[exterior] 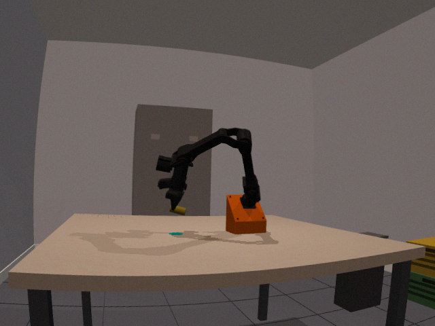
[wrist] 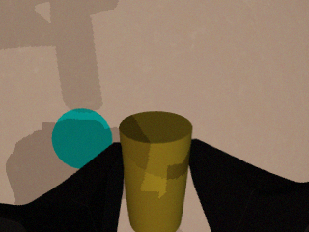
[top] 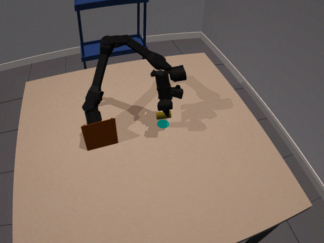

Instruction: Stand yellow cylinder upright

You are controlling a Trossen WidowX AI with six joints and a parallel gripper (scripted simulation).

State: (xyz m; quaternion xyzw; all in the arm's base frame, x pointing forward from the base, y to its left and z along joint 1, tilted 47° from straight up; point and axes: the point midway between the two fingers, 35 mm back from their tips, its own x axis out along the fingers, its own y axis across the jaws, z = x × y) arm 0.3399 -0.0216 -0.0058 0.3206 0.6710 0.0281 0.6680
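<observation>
Exterior view, items by size. Table (exterior: 316, 252): tan top, dark legs. Arm (exterior: 224, 138): black, arched from an orange base (exterior: 245, 215) down toward the tabletop. Gripper (exterior: 174, 205): pointing down, fingers closed on the yellow cylinder (exterior: 178, 209), which is held roughly level, clear of the table and not upright. Cyan circle (exterior: 175, 233): flat on the table, below the cylinder; in the wrist view the circle (wrist: 80, 137) sits to the left of the cylinder (wrist: 156, 174).

Top view looks down from high, exterior from table height, wrist from close; all share the cyan circle (top: 163, 123).
</observation>
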